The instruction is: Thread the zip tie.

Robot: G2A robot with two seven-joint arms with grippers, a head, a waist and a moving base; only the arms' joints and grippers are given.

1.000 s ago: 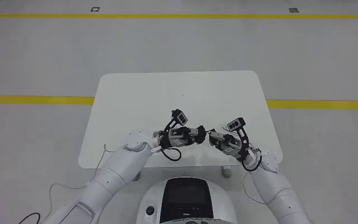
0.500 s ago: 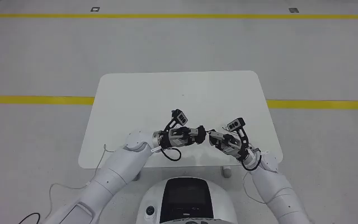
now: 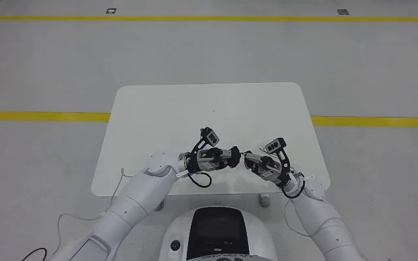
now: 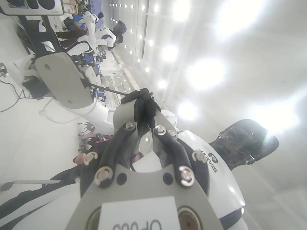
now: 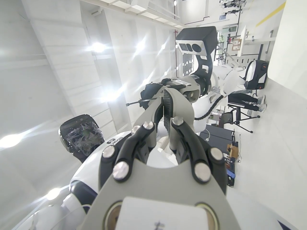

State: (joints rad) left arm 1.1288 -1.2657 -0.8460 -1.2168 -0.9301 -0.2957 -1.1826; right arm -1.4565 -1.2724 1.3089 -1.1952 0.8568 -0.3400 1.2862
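One zip-tie [image 5: 141,101] between left pincer [image 4: 142,95], right pincer [image 5: 164,94]

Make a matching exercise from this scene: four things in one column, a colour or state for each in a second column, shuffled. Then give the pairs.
Things
1. zip tie
2. table
3. floor line
4. left gripper

Colour or state
a. yellow
b. shut on the tie
c. white, rounded corners
d. thin, black

Pairs: 1-d, 2-c, 3-a, 4-b
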